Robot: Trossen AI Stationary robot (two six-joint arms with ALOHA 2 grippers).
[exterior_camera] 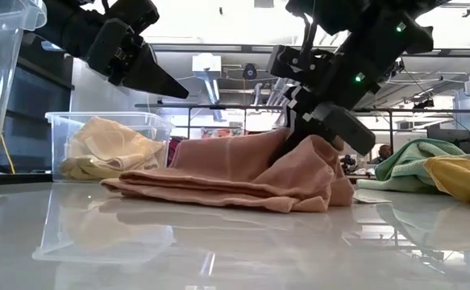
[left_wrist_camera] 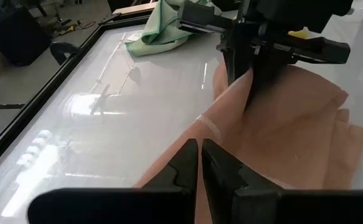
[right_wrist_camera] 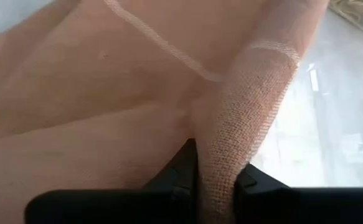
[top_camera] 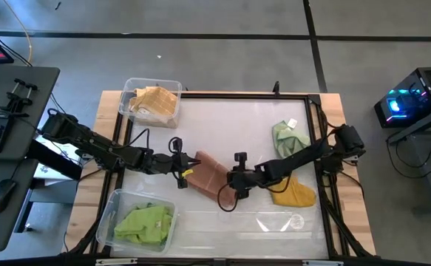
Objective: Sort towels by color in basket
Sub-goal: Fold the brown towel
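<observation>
Pink towel (top_camera: 209,174) lies diagonally, crumpled mid-table.

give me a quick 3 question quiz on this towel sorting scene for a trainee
1. True or false: the right gripper is pinching a fold of the pink towel.
2. Which bin holds the bright green towel? A) the bin near the table's front left corner B) the bin at the back left corner C) neither bin
3. Fill in: the left gripper, fingers shut, hangs just above the ____ towel's edge.

Key
1. True: a ridge of pink cloth sits between its fingers in the right wrist view.
2. A
3. pink
</observation>
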